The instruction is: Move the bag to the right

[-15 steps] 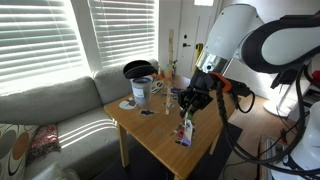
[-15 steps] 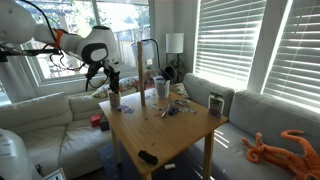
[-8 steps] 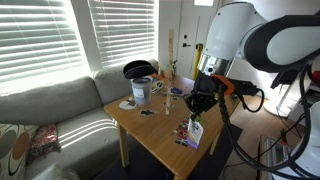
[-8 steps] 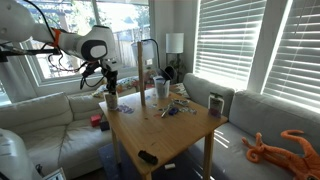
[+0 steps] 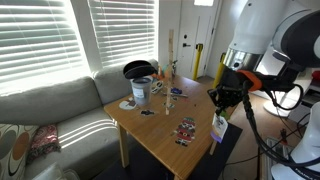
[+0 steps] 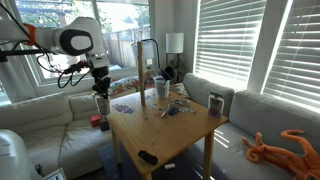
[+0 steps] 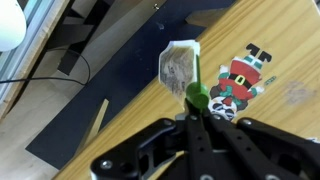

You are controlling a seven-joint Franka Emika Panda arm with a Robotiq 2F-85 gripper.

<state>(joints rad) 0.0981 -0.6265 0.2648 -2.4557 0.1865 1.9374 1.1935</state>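
As bag (image 7: 180, 68) hangs at table (image 5: 150, 130) edge, jaws are clamped tight on its top; red Santa cutout (image 5: 186, 131) nearby.

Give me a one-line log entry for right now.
gripper: shut on small whitish pouch with purple strip at the bottom | pouch: hanging at wooden table edge | dark red Santa cutout: flat on table

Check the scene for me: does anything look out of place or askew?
Yes: the bag dangles from the shut gripper right at the table edge, and in the wrist view it seems to hang partly over the floor. The red Santa cutout lies flat on the table. Nothing looks spilled.
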